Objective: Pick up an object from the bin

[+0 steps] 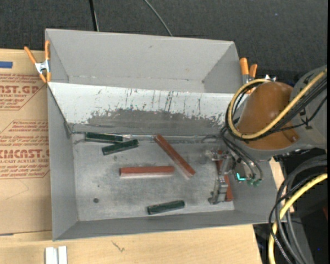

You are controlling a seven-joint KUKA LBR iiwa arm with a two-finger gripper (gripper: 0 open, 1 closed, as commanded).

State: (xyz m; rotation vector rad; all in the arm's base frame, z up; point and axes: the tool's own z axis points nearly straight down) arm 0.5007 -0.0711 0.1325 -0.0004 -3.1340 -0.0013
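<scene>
One dark green stick (165, 207) lies nearest, flat on the floor close to the front wall of the grey bin (154, 65) and a little right of centre. Just beyond it, in the front right corner, the gripper (219, 196) is down low against the right wall. A short reddish-brown piece (227, 191) shows right at its tip, standing roughly along the wall. I cannot tell how far the tool is open, nor whether that piece is caught in it or only lies beside it. Farther in, a reddish-brown bar (147, 171) lies level across the middle of the floor, well apart from the gripper. A second reddish-brown bar (175, 155) slants behind it, its lower end near the first bar's right end. Farthest back on the left, two more dark green sticks (120, 146) (104, 137) lie near the foot of the scuffed rear slope, close together. Judging by its place, the arm is at the grasping step, low in the corner over the short reddish piece, with nothing yet lifted. The next move calls for a firm close on that piece if it is not already gripped. Then comes a straight rise, keeping clear of the right wall so the piece is not knocked loose.
</scene>
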